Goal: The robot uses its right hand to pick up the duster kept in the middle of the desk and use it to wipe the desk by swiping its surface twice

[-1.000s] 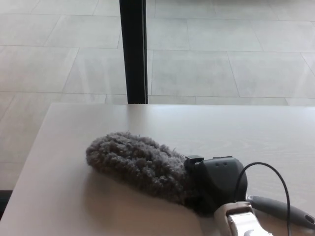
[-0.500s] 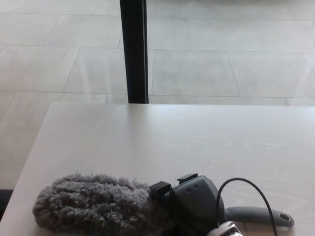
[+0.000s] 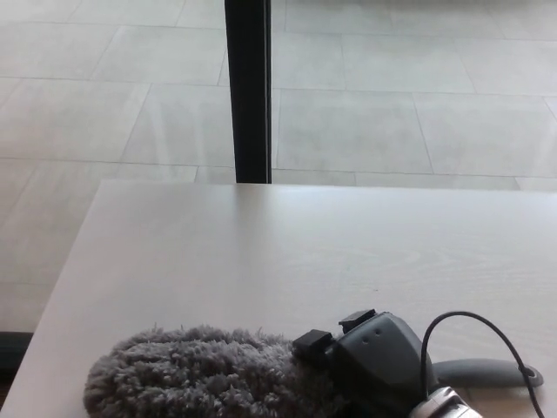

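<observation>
The duster (image 3: 204, 374) has a fluffy grey head lying flat on the pale desk (image 3: 287, 252) near the front left corner. Its grey handle (image 3: 487, 373) sticks out to the right. My right hand (image 3: 379, 361), black, is shut on the duster where head and handle meet, and it covers that joint. A black cable loops over the wrist. The left hand does not show.
A black vertical post (image 3: 249, 87) stands behind the desk's far edge. Beyond it lies a light tiled floor (image 3: 392, 104). The desk's left edge runs close to the duster's head.
The duster and my right hand swept from mid-desk toward the front left corner, then stayed near the front edge. The camera has shifted slightly between the last two frames.
</observation>
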Tool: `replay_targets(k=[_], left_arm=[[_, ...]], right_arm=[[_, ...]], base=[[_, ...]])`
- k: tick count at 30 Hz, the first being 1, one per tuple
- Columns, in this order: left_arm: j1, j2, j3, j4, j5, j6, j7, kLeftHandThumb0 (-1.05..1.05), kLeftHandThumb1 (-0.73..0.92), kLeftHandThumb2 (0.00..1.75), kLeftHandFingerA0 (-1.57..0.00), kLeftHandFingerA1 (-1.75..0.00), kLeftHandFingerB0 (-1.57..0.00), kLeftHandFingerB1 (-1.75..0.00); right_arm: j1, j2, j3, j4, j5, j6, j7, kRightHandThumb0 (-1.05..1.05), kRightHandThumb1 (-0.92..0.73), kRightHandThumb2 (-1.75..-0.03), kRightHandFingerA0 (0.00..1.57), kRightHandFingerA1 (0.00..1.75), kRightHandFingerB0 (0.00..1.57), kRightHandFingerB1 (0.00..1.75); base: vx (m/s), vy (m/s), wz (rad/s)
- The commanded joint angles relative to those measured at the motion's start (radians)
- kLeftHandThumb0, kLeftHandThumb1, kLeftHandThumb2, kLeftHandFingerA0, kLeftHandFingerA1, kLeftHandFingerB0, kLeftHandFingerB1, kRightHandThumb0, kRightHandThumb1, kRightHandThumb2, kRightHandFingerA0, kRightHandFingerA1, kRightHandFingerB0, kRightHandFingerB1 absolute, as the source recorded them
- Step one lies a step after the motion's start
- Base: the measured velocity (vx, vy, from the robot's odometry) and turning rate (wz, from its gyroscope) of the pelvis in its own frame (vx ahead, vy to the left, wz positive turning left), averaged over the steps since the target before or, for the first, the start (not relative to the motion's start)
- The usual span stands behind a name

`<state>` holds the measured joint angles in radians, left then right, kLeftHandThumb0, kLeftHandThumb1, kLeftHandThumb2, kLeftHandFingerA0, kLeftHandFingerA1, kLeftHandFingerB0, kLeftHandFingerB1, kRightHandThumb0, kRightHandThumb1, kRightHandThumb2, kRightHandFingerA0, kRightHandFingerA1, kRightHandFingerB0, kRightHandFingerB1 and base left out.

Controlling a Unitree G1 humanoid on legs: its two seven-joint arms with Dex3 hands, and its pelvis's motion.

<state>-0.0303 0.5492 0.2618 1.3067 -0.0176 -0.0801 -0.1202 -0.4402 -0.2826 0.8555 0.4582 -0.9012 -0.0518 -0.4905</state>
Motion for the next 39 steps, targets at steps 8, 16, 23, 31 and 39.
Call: replay_targets(k=[8, 16, 23, 31, 39], left_arm=[[0.009, 0.001, 0.021, 0.005, -0.017, -0.019, -0.003, -0.48, 0.73, 0.62, -0.69, -0.66, -0.62, -0.52], [0.009, -0.004, 0.029, -0.002, -0.022, -0.021, -0.010, -0.51, 0.75, 0.63, -0.66, -0.69, -0.58, -0.54], [0.004, -0.014, 0.062, 0.002, -0.053, 0.004, -0.017, -0.48, 0.74, 0.62, -0.61, -0.63, -0.52, -0.51], [0.020, -0.032, 0.078, 0.000, -0.051, 0.000, -0.003, -0.50, 0.73, 0.62, -0.62, -0.66, -0.54, -0.51], [0.045, -0.027, 0.068, 0.003, -0.038, -0.006, -0.007, -0.50, 0.73, 0.62, -0.66, -0.64, -0.55, -0.51]], right_arm=[[-0.126, 0.033, -0.014, 0.299, -0.045, 0.005, 0.069, -0.24, -0.59, -0.60, 0.84, 1.74, 0.84, 0.94], [-0.217, 0.076, -0.086, 0.583, 0.002, 0.127, 0.024, -0.29, -0.58, -0.59, 0.89, 1.68, 0.87, 0.77], [-0.214, 0.018, -0.204, 0.726, 0.083, 0.212, 0.037, -0.42, -0.47, -0.66, 0.94, 1.55, 0.76, 0.71], [-0.165, -0.073, -0.325, 0.805, 0.127, 0.249, 0.005, -0.38, -0.56, -0.60, 0.80, 1.62, 0.78, 0.68], [-0.090, -0.129, -0.385, 0.867, 0.142, 0.330, 0.033, -0.46, -0.57, -0.57, 0.71, 1.68, 0.75, 0.61]], base=[[0.00, 0.000, 0.00], [0.00, 0.000, 0.00], [0.00, 0.000, 0.00], [0.00, 0.000, 0.00], [0.00, 0.000, 0.00]])
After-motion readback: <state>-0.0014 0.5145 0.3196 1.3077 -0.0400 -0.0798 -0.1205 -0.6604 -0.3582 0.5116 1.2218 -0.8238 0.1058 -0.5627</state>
